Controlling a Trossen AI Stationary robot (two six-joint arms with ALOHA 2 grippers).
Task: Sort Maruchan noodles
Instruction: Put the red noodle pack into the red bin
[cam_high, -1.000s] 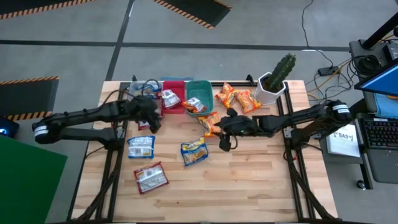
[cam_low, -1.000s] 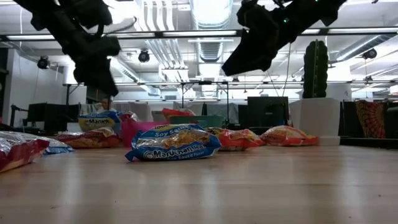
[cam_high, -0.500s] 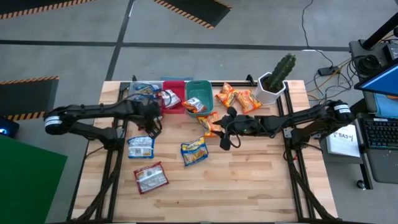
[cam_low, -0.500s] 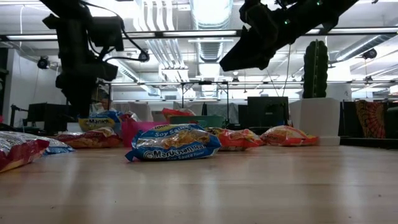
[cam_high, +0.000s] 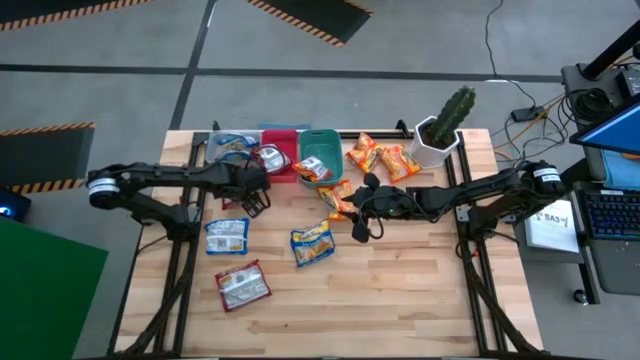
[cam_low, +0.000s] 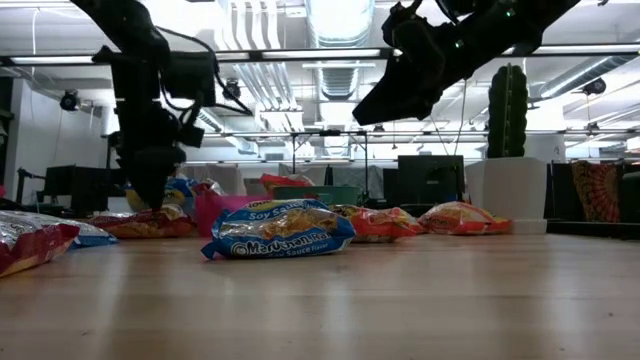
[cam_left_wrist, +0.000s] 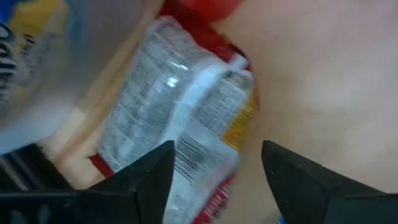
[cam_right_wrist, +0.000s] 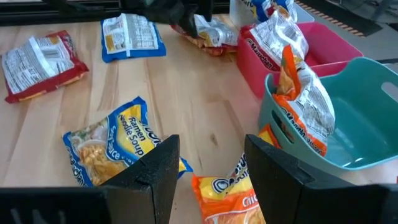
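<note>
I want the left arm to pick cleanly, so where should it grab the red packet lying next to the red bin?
Come straight down on the red packet, pinching across its raised middle. It lies flat, back side up, beside the red bin, so the edges offer little to grip. The left end effector is open above it.

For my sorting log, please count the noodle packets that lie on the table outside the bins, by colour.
Blue packets: 2
Red packets: 2
Orange packets: 3
Total: 7
</note>
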